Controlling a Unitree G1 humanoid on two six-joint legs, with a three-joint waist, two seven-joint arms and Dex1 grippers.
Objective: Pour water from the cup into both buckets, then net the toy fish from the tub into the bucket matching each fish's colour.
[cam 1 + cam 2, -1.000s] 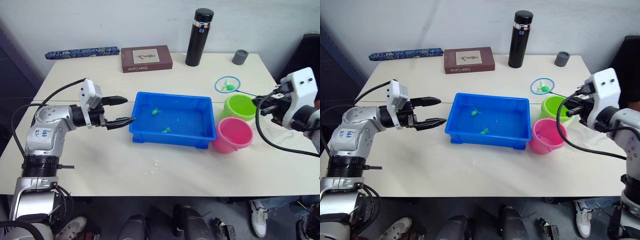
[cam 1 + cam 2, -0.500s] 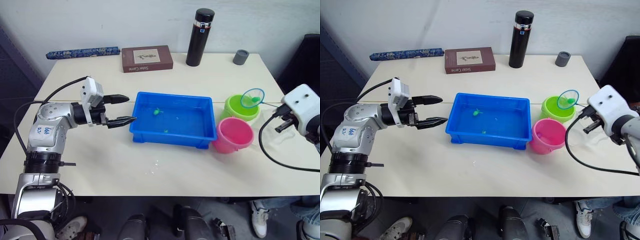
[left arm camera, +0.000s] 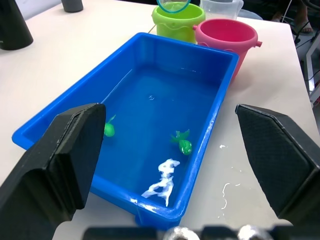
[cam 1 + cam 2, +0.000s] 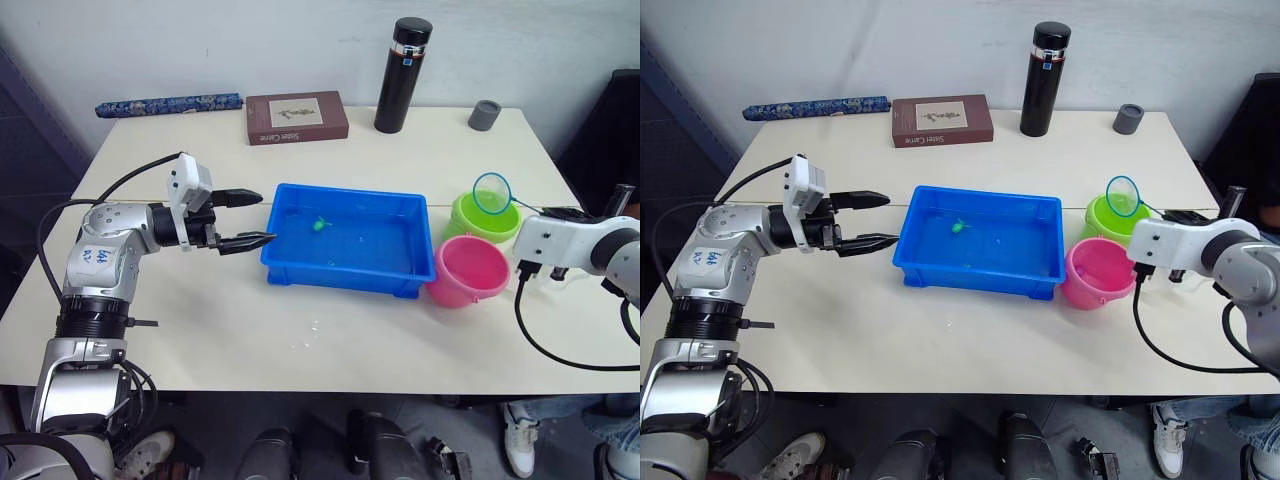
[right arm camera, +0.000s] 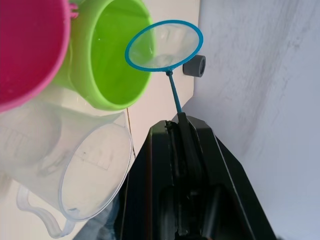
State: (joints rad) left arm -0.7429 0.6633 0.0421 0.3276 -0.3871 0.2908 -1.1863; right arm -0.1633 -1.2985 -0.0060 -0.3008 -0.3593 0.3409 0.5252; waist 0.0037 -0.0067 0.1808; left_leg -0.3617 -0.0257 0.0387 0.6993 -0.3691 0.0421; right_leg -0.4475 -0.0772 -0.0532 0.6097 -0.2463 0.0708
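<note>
While your right fingers (image 5: 177, 132) sit clamped on the thin handle of the net (image 5: 164, 46), its hoop hangs tilted over the lime green bucket (image 4: 483, 216), near the worktop's (image 4: 400, 340) right edge. Mesh looks empty; whether a fish dropped in is hidden by the bucket wall.

Left fingers (image 4: 247, 219) spread apart, holding nothing, just off the tub's (image 4: 345, 281) left end.

Two green fish (image 3: 183, 145) lie in the tub; no pink ones are made out. Pink bucket (image 4: 467, 270) touches the tub's right end; the clear cup (image 5: 75, 170) stands beside the green bucket, largely hidden behind your right arm in the head views.

Risks: swinging back low, you could clip either bucket's rim and tip water; the handle could twist in the pinch.
</note>
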